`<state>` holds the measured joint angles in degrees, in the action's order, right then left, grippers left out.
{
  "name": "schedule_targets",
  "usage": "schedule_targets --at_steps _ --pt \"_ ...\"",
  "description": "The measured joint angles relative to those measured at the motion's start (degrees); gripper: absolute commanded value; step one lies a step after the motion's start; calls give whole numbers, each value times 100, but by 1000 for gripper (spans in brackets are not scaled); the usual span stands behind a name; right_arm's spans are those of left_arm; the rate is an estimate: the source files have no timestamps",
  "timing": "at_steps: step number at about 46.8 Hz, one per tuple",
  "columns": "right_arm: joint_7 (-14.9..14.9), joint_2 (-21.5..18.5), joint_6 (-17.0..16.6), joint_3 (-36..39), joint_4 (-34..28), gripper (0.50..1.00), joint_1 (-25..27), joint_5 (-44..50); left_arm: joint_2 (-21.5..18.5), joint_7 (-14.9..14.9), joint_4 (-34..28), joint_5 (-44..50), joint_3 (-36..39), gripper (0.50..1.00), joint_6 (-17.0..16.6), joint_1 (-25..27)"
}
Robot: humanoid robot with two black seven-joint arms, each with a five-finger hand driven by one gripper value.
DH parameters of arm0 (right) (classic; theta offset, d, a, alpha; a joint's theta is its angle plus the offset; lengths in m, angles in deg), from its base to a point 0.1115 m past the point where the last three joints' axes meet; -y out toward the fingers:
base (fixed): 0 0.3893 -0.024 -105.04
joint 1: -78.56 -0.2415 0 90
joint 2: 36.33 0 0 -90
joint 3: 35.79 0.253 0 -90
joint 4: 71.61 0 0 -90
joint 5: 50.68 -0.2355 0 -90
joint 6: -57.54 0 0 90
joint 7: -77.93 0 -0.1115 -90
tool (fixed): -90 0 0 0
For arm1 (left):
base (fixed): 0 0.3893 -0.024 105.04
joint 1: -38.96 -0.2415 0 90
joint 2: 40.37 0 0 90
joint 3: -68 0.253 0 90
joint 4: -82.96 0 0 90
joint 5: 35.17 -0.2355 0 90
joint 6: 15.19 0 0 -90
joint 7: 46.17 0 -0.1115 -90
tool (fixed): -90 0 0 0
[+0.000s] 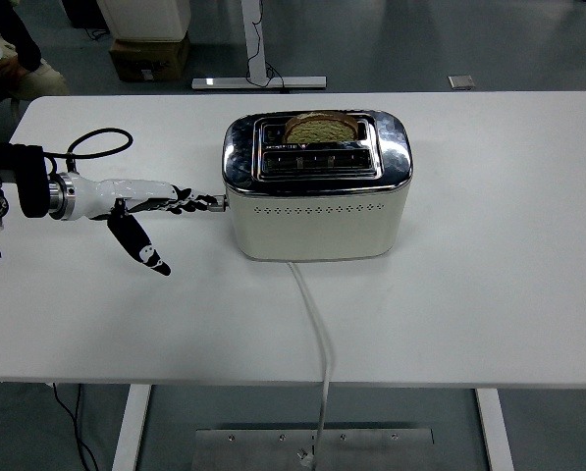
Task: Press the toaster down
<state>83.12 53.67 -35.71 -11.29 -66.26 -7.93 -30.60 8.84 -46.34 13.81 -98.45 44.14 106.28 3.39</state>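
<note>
The bench (489,255) is plain white across its whole surface. The toaster (317,186) at centre frame has a cream-white body, a row of small dark perforations along the upper front face, and a mirror-chrome top with dark slots. The bread slice (320,127) in the rear slot is tan with a darker brown crust. A white power cord (317,324) runs toward the bottom of the frame. The left hand (140,201) at centre left is white over the palm, with black and white patterned fingers (189,199); its wrist ring is silver and its forearm black. A black cable (101,143) loops at upper left. The floor at the top is grey.
</note>
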Motion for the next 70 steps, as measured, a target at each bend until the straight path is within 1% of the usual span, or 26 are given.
schedule_targets --at_steps 11,18,36,54,65,68,70 --pt "0 0 0 2 0 998 17 4 17 0 0 0 0 1000 -29 -115" --pt "-4 0 0 6 1 1000 18 0 180 2 -1 -1 4 1000 -37 -139" --pt "-9 0 0 5 -8 1000 27 -4 186 -2 6 0 4 1000 -37 -175" --pt "-9 0 0 2 -8 998 27 -4 115 1 18 -1 8 1000 -44 -258" --pt "-10 0 0 2 -8 998 27 -4 65 1 17 3 -4 1000 -124 -341" --pt "-9 0 0 2 -8 1000 27 -4 -10 -1 14 25 -6 1000 -125 -375" --pt "-9 0 0 2 -9 1000 27 -4 -132 -2 12 50 -10 1000 -125 -406"
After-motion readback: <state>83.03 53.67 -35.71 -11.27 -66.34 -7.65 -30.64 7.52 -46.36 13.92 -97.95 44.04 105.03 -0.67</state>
